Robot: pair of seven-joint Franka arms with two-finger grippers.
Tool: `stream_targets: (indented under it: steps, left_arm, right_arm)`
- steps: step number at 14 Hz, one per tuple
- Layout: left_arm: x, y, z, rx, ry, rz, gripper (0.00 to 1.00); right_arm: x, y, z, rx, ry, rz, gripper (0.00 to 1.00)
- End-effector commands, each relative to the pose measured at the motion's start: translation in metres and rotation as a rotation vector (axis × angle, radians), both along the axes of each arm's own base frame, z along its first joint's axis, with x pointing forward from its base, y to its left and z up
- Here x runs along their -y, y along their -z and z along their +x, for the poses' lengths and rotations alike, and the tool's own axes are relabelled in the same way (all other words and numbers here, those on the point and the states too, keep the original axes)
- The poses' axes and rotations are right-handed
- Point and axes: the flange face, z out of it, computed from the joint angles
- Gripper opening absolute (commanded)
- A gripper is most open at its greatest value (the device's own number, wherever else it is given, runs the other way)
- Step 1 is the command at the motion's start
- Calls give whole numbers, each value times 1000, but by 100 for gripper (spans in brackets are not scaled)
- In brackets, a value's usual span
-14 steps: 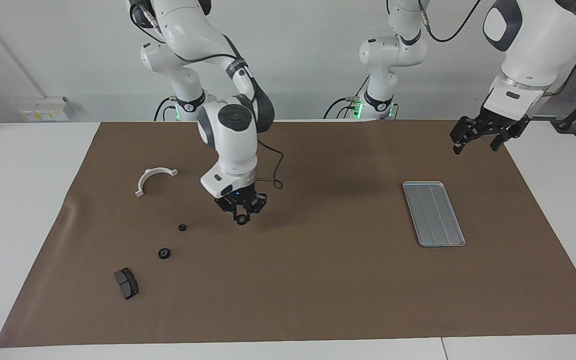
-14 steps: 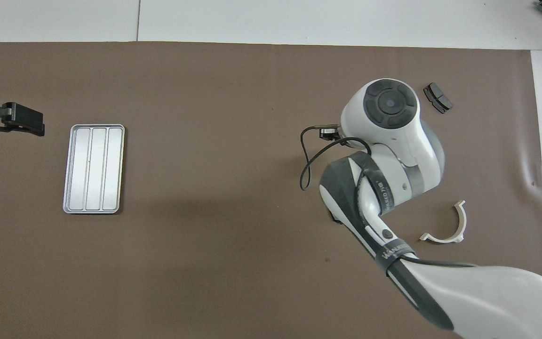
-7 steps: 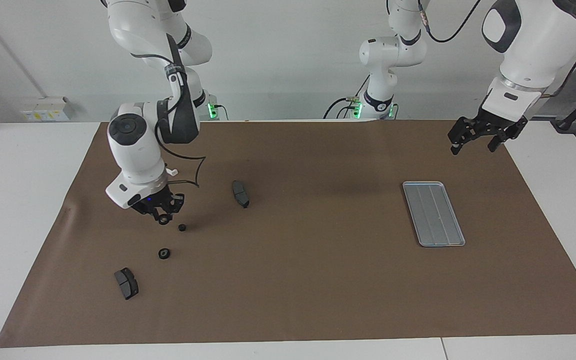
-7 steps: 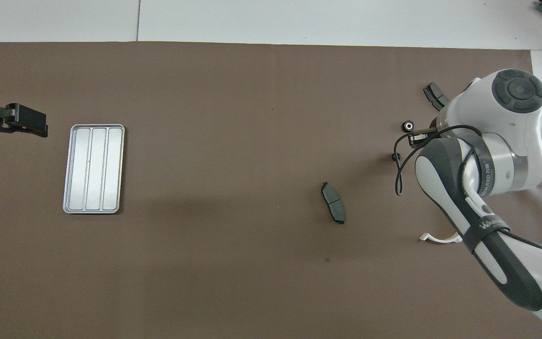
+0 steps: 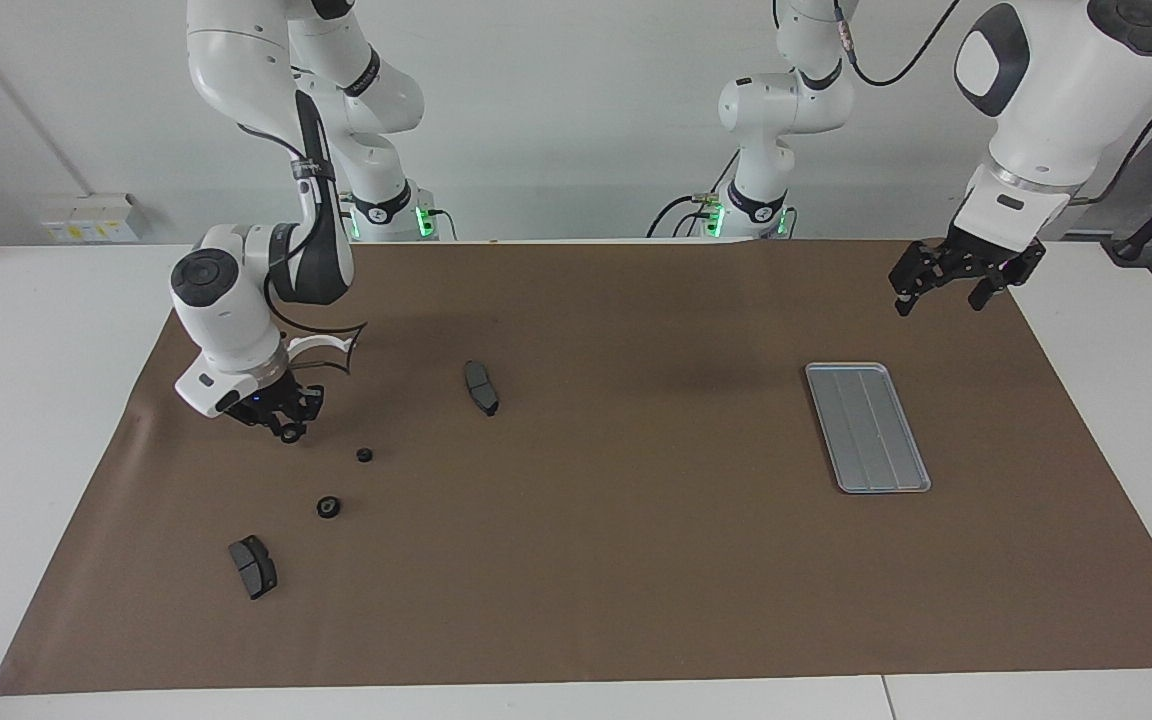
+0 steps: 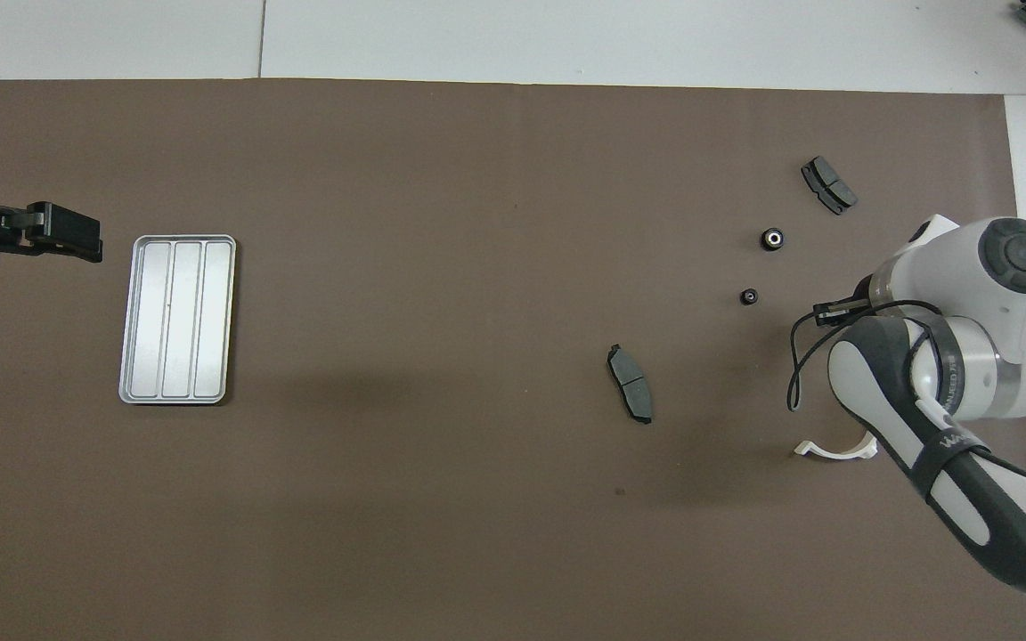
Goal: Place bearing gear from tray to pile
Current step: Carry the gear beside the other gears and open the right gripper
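Observation:
My right gripper is shut on a small black bearing gear, low over the brown mat at the right arm's end of the table. In the overhead view the gripper hides the gear. Two more black bearing gears, one and another, lie apart on the mat beside the gripper. The silver ridged tray sits toward the left arm's end, with nothing on it. My left gripper hangs open in the air next to the tray, holding nothing.
Two dark brake pads lie on the mat, one near the middle and one farther from the robots than the gears. A white half-ring bracket lies nearer the robots, partly covered by the right arm.
The right arm has swung from the middle of the mat to its own end, carrying the gear and uncovering the middle brake pad. The left gripper has drifted slightly toward the tray.

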Motion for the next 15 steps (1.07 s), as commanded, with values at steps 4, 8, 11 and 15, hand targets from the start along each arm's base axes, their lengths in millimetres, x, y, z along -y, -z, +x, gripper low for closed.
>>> stream_targets:
  steps: [4, 8, 11, 15]
  left_arm:
    - [10, -2, -7, 26, 24, -9, 100]
    - [0, -3, -9, 15, 5, -8, 100]
    - [-2, -3, -9, 12, 1, -7, 100]
    - [-1, -3, -9, 12, 2, -7, 100]
  right_arm:
    - [-2, 14, -7, 33, 13, 17, 6]
    - [-7, 19, -6, 32, 27, 35, 100]
    - [-9, 7, 2, 60, 53, 35, 100]
    - [-27, -58, 25, 123, 169, 39, 100]
